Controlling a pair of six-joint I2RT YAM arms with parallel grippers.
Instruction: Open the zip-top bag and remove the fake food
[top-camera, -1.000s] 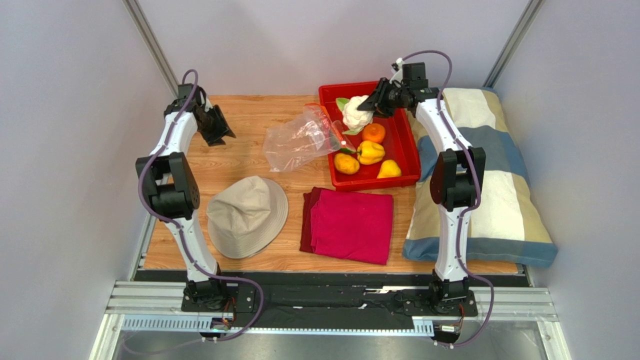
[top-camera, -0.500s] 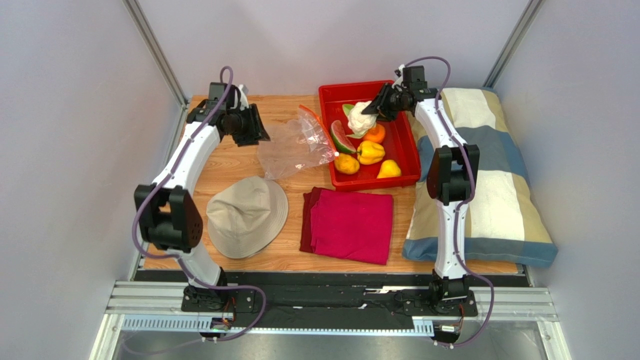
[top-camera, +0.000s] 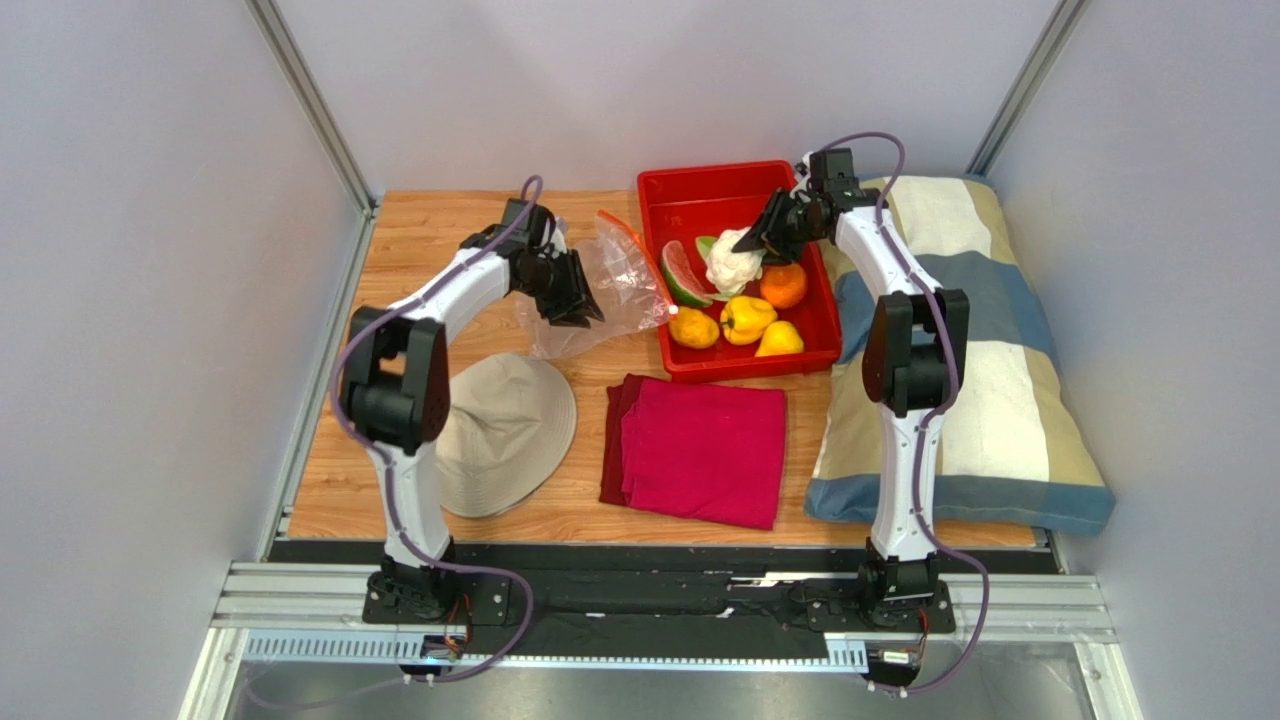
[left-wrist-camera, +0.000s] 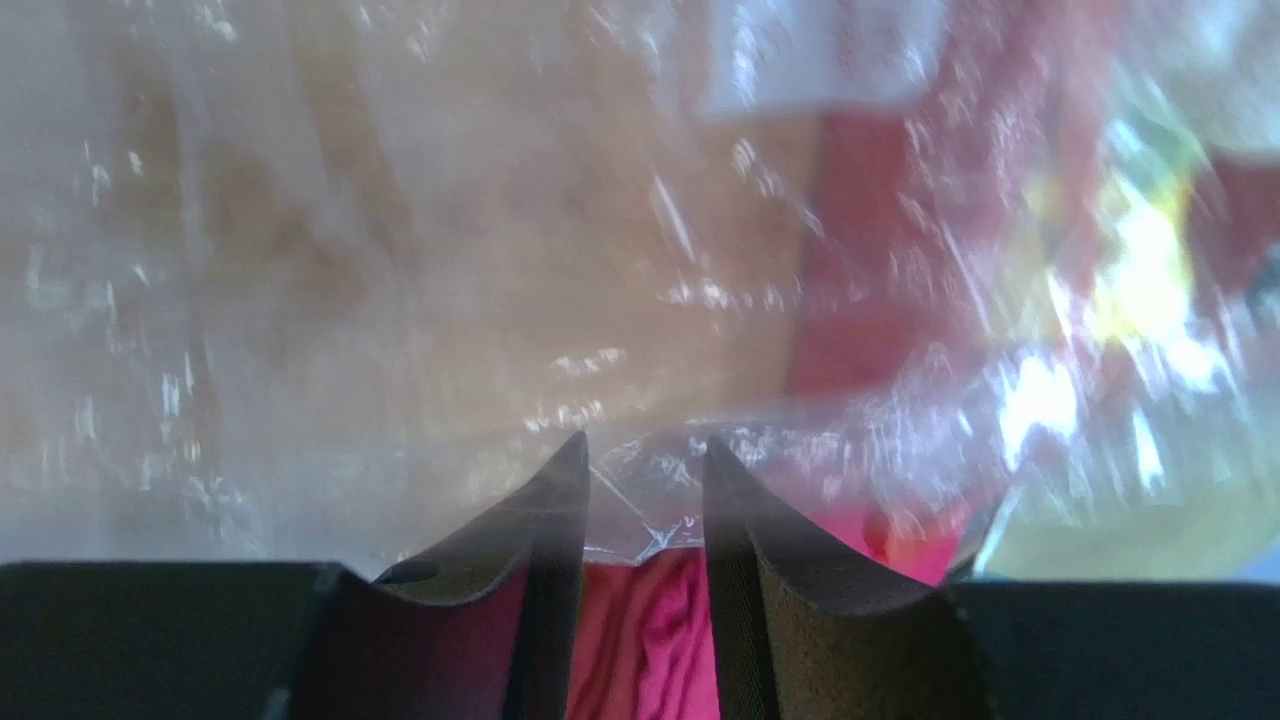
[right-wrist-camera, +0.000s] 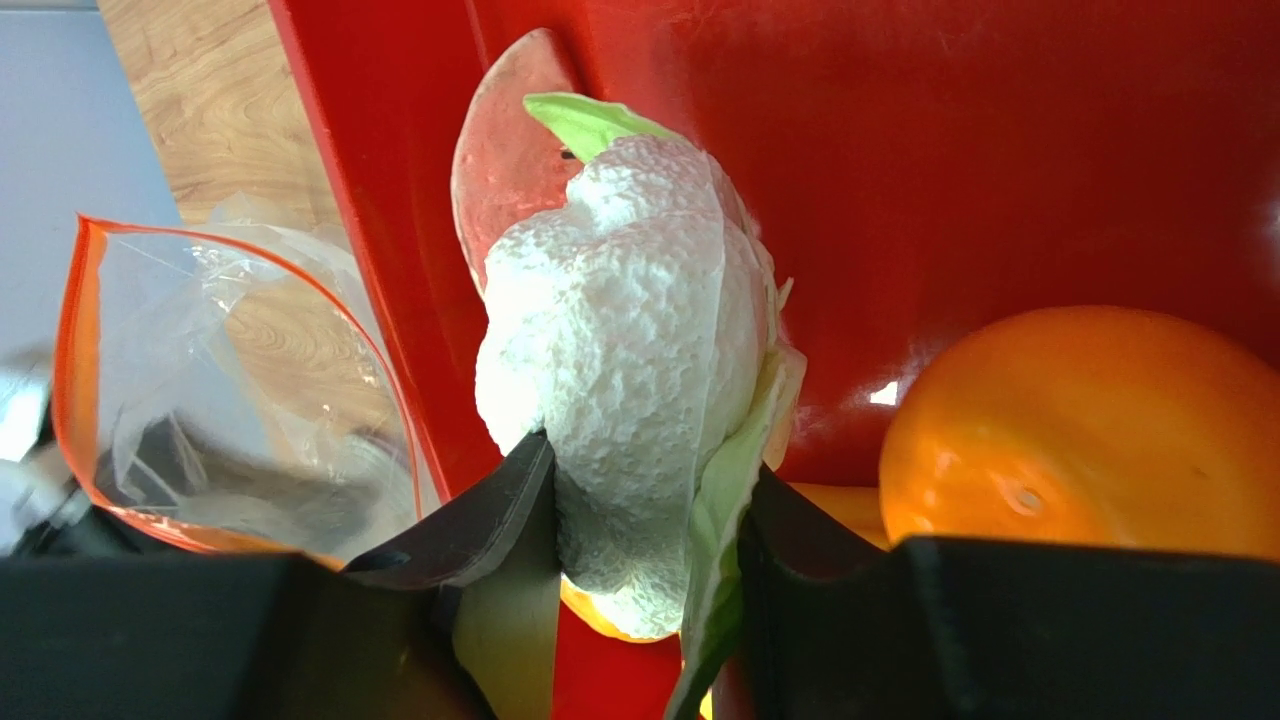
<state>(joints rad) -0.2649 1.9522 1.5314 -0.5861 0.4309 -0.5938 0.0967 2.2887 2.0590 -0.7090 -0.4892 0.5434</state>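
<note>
The zip-top bag (top-camera: 619, 279) lies crumpled on the wood just left of the red tray (top-camera: 718, 183), its orange-red zip mouth (right-wrist-camera: 78, 300) gaping and nothing visible inside. My left gripper (top-camera: 582, 308) is at the bag's near-left side. In the left wrist view its jaws (left-wrist-camera: 643, 450) stand apart with the bag's thin edge (left-wrist-camera: 661, 503) lying between the tips. My right gripper (top-camera: 747, 245) is shut on the white cauliflower (right-wrist-camera: 631, 330), held just above the tray. In the tray lie the orange (top-camera: 783, 285), yellow pepper (top-camera: 747, 317), two yellow fruits (top-camera: 693, 327) and the watermelon slice (top-camera: 681, 272).
A beige hat (top-camera: 504, 435) lies near the left arm, partly under its forearm. A folded magenta cloth (top-camera: 699, 432) sits in front of the tray. A striped pillow (top-camera: 984, 345) fills the right side, close to the right arm.
The left arm swung from the far left edge over to the bag and its jaws narrowed. The bag slid left off the tray, the watermelon now in the tray. The right gripper carried the cauliflower slightly nearer.
</note>
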